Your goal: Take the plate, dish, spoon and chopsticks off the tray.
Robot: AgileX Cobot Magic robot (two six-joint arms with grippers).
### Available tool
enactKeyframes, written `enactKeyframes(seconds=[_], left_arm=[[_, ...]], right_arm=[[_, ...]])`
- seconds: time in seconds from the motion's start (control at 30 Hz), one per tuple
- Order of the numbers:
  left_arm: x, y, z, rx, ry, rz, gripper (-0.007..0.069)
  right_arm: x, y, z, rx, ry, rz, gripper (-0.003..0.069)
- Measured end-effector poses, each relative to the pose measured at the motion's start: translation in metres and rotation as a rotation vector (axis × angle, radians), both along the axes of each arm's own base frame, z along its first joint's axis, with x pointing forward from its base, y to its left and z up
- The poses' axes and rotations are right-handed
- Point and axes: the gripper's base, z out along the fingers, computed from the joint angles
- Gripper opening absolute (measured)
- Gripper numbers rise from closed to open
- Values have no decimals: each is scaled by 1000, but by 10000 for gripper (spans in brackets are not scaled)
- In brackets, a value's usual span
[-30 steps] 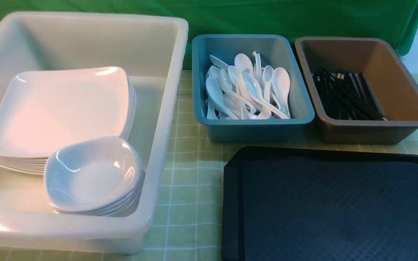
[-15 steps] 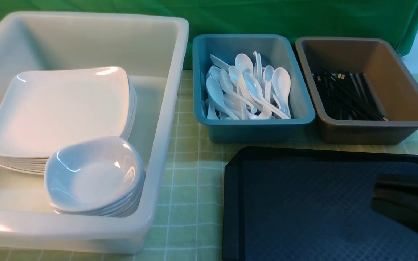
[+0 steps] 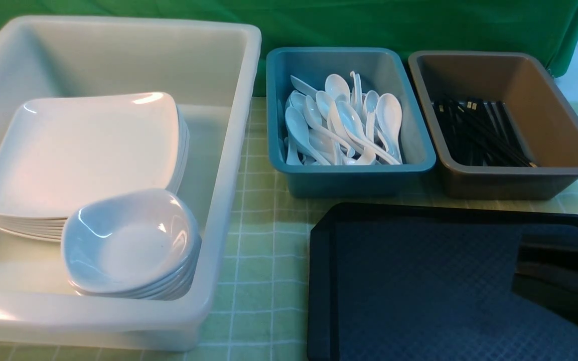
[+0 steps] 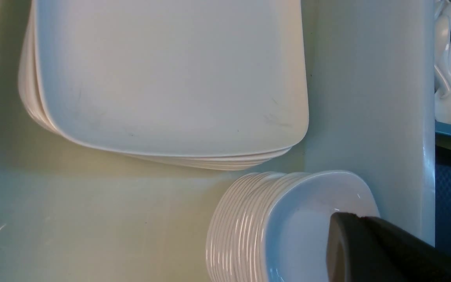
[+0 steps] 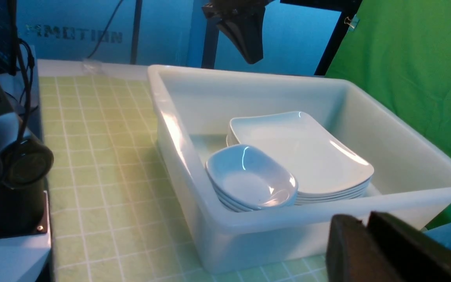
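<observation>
Hovering high over the right side of the tray (image 3: 419, 281), the right gripper (image 3: 520, 273) carries nothing that can be seen; whether its jaws are parted cannot be told. The tray shows bare wherever it is visible. The chopsticks (image 3: 479, 133) lie in the brown bin (image 3: 520, 183) just beyond that gripper, their length running mostly away from the robot. The spoons (image 3: 341, 123) fill the blue bin (image 3: 359, 180) beside it. The plate (image 3: 83, 150) and dish (image 3: 128, 240) top their stacks in the white tub (image 3: 229, 150), beneath the closed, empty left gripper (image 5: 251, 58), the nearer arm there
</observation>
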Motion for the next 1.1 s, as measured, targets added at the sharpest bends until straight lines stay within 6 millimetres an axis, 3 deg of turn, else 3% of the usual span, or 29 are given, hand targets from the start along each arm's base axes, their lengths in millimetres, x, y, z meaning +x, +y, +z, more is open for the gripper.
enactKeyframes(seconds=[0.2,0.4,0.57,0.73,0.8,1.1], left_arm=[[0,0,0,8,-2,-8,11],[0,0,0,11,-3,-11,15],[0,0,0,11,-3,-11,20],[0,0,0,20,-7,-23,20],[0,0,0,25,-9,-28,21],[0,0,0,44,-17,-53,22]], right_arm=[[0,1,-3,-1,2,2,84],[7,-1,-27,-35,28,-53,93],[26,-35,-69,-42,47,-349,103],[20,-73,-109,-17,36,-619,108],[15,-86,-135,-18,41,-742,113],[5,-106,-198,-34,72,-991,127]])
